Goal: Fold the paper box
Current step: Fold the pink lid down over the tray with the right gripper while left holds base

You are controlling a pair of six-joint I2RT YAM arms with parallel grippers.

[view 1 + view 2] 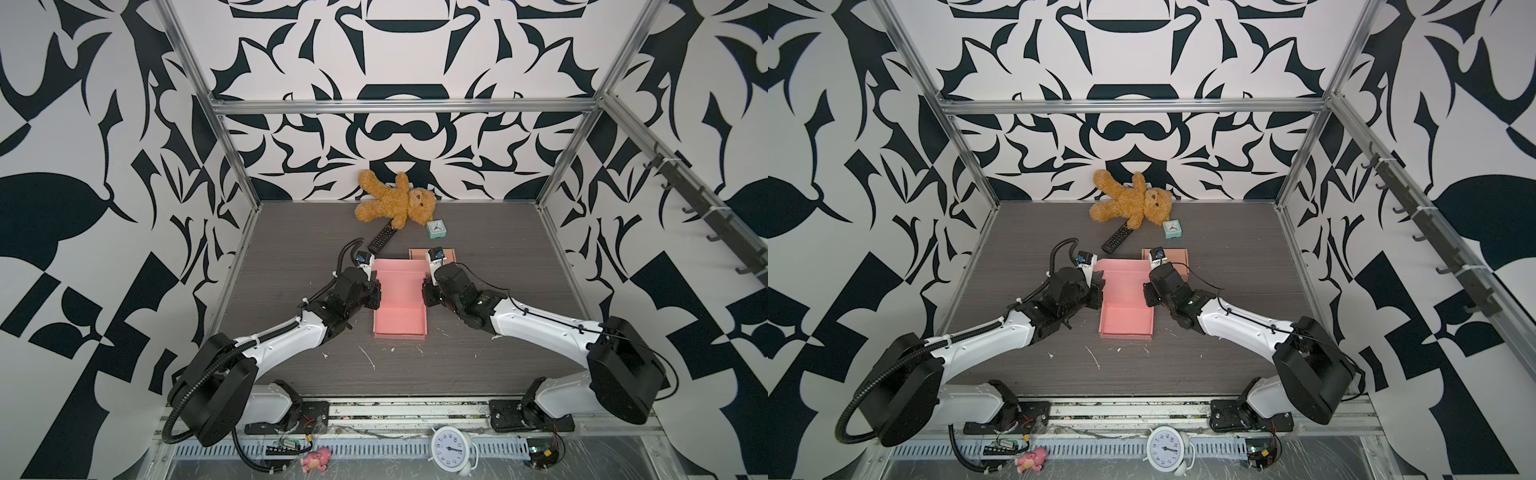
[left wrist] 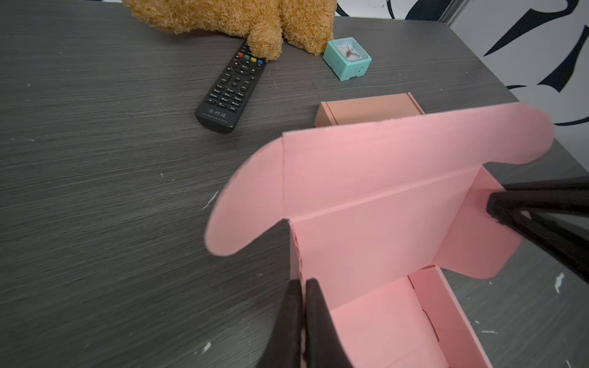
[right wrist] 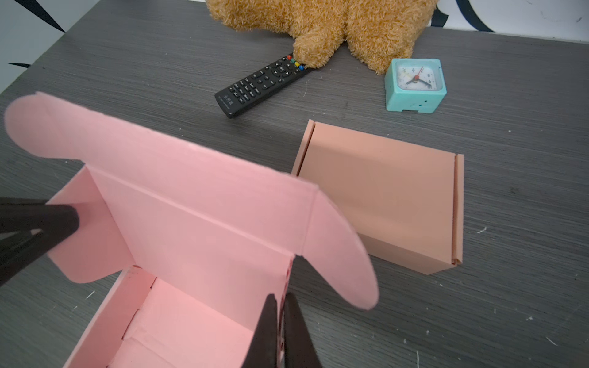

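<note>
Paper box [image 1: 400, 320], pink, mid-desk [image 1: 478, 353], lid [image 2: 398, 165] raised at 12 o'clock; left hand [image 2: 303, 283] pinched narrow on its 9 o'clock side, right hand [image 3: 280, 298] at 3; advise steadying both sides, lowering lid evenly.

A back wall [image 1: 399, 137], a left wall [image 1: 83, 208] and a right wall [image 1: 685, 62] close the cell, all covered in a bold black-and-white ornamental pattern. An aluminium frame [image 1: 399, 106] of bare profiles runs up the corners and across the back. The desk [image 1: 291, 257] has a dark grey wood-grain top, flecked with white scuffs [image 1: 368, 357] towards its front. A rail of dark hooks [image 1: 717, 222] slants along the right wall. The light is even, the shadows soft.
</note>
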